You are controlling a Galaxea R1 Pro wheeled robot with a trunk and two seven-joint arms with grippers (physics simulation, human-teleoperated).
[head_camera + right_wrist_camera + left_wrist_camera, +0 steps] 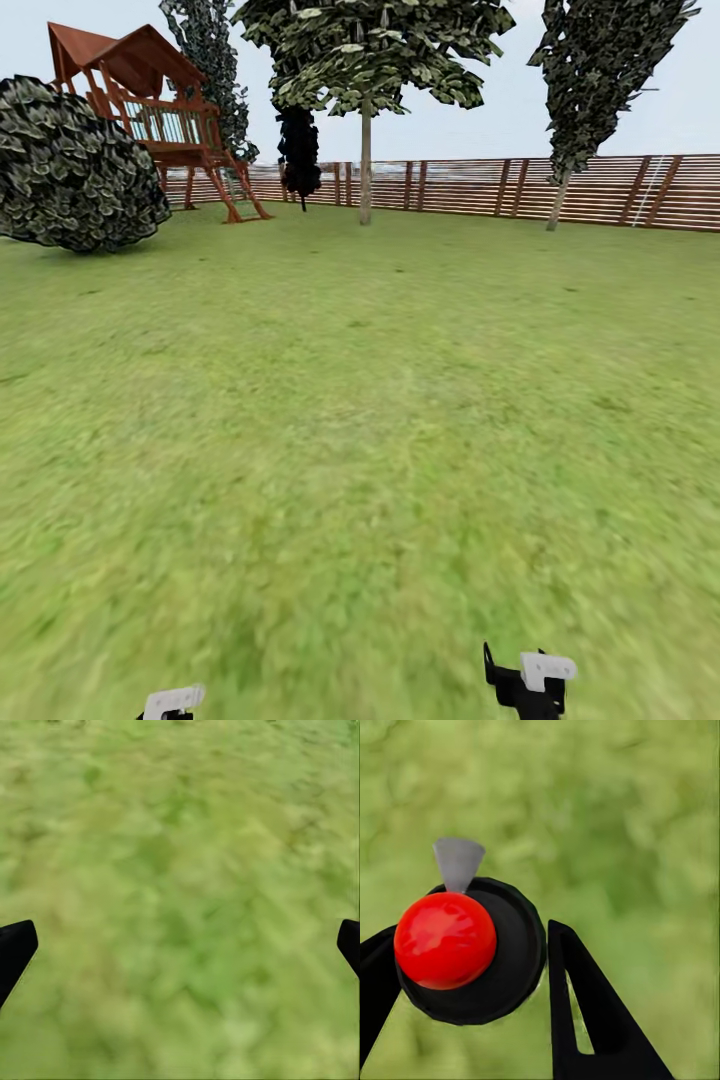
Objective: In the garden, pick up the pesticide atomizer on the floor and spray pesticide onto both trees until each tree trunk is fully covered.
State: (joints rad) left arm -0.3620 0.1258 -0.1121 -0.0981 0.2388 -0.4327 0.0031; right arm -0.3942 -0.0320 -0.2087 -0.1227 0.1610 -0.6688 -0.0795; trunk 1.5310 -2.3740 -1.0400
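Grass (360, 430) is spreading out as the garden floor under both arms, and the left end effector (472, 967) is gripping the pesticide atomizer (472, 952), its black fingers (585, 1012) pressing either side of the round black body with the red cap and grey nozzle. Off to the right, the right end effector (180, 945) is hanging spread wide over bare lawn, holding nothing. Farther out, a thin-trunked tree (366, 150) is standing before the slatted fence (520, 187), with a wooden play tower (160, 110) and a bush (70, 165) at the left.
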